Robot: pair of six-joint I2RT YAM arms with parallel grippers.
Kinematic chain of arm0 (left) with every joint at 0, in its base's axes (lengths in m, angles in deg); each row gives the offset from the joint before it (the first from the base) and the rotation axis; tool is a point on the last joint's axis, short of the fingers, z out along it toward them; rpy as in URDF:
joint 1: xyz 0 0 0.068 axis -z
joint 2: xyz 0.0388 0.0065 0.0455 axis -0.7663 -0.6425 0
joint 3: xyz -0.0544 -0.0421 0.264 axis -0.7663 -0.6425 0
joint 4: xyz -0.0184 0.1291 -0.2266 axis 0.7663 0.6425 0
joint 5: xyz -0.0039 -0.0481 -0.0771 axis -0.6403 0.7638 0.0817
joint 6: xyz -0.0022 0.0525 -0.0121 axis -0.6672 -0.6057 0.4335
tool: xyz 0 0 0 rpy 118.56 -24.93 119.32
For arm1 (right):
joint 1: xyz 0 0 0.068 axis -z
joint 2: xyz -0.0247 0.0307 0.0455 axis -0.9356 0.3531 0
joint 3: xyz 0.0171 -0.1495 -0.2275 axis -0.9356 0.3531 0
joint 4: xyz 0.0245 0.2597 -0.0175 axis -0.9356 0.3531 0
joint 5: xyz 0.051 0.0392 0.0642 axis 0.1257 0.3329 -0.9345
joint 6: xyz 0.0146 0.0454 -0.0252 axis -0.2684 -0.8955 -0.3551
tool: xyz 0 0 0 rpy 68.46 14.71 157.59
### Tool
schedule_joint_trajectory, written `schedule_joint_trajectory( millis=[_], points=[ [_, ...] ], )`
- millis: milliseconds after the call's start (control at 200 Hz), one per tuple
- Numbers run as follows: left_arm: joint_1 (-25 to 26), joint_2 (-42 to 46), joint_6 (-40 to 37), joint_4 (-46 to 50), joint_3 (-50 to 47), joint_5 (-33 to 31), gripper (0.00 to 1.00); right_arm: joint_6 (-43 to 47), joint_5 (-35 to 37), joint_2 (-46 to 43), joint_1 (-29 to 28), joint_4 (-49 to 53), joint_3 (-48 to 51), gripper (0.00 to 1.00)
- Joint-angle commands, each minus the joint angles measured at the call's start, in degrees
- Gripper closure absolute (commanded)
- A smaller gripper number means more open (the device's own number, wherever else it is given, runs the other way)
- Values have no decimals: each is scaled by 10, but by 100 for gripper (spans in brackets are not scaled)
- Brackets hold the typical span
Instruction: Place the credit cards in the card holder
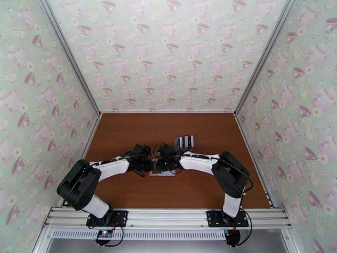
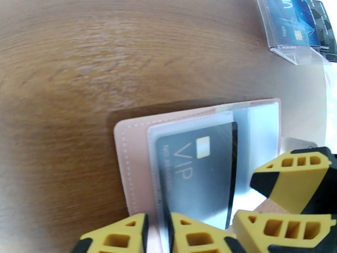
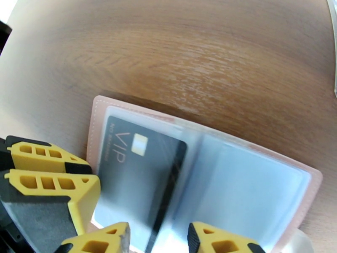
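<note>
The card holder (image 2: 130,165) was laid open on the surface, about midway and nearer its near edge, and a black credit card (image 2: 198,178) was seen almost fully in a clear pocket. The left fingers (image 2: 118,235) were parted slightly, the right fingers (image 3: 223,243) wider, nothing apparently clamped. Seating was judged finished; next a card from the rack (image 2: 295,34) should be fetched.

The card holder (image 3: 93,123) lies open on the desk (image 1: 126,135), near its middle, with one credit card (image 2: 198,173) tucked in a pocket. Behind it, to the right, stands a card rack (image 1: 184,142) holding more cards (image 2: 295,24).
</note>
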Motion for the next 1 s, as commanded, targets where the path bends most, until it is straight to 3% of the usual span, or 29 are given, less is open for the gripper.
schedule_joint_trajectory(
  millis=[0,526,997],
  points=[
    [-4,17,-12,35,27,-14,75,2,18,-28,0,11,-4,56],
    [22,81,32,55,1,10,73,28,10,-62,56,11,33,55],
    [52,76,66,18,-43,-1,72,31,-9,-46,71,-4,33,55]
  ],
)
